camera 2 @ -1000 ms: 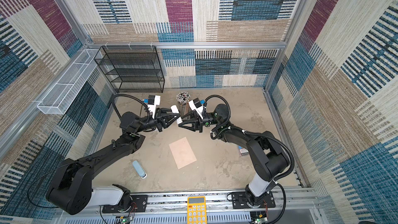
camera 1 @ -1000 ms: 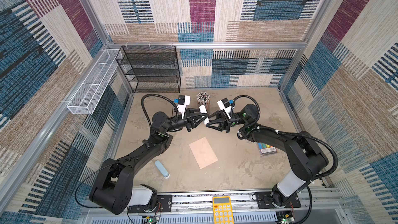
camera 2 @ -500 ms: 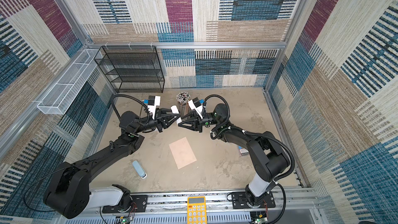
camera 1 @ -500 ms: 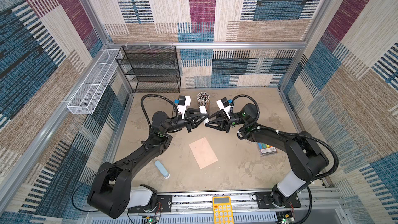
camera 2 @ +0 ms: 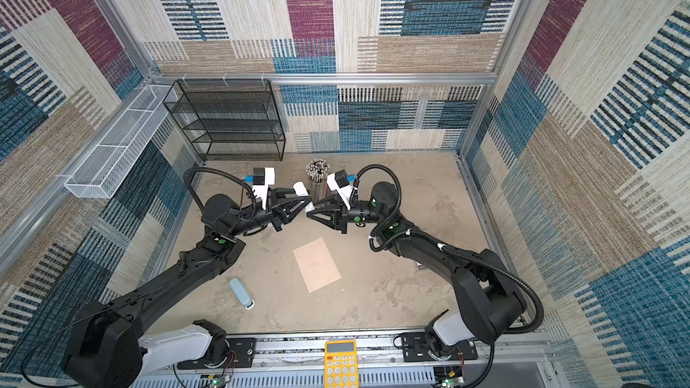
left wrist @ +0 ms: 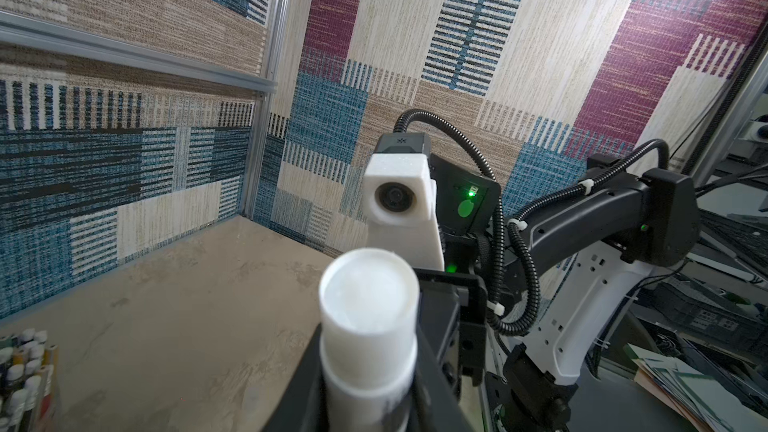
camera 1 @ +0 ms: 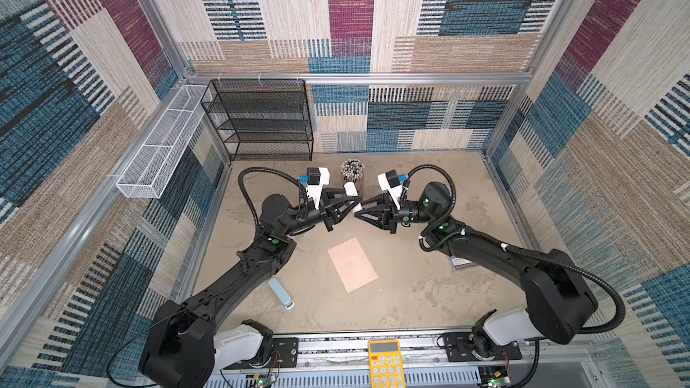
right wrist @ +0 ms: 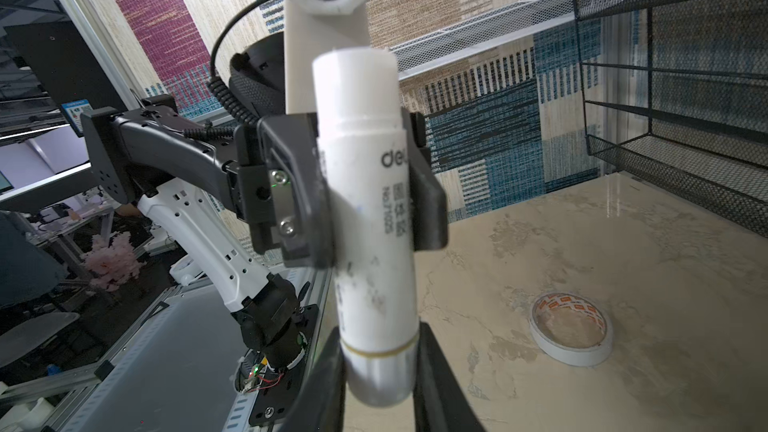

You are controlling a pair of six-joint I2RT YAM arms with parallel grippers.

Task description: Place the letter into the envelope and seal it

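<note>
The envelope lies flat on the table, a plain pale peach rectangle with no flap showing. The letter is out of view. Above the table behind it, both grippers meet on a white glue stick. My left gripper is shut round the tube just below its cap. In the right wrist view the left gripper's fingers clamp the glue stick. My right gripper is shut on the tube's base end.
A cup of markers stands just behind the grippers. A black wire shelf and a white wire basket are at the back left. A pale blue object, a yellow calculator and a tape roll lie around.
My right gripper's jaws have closed in on the base of the glue stick. The left arm's elbow has moved outward, and the envelope has stayed where it was.
</note>
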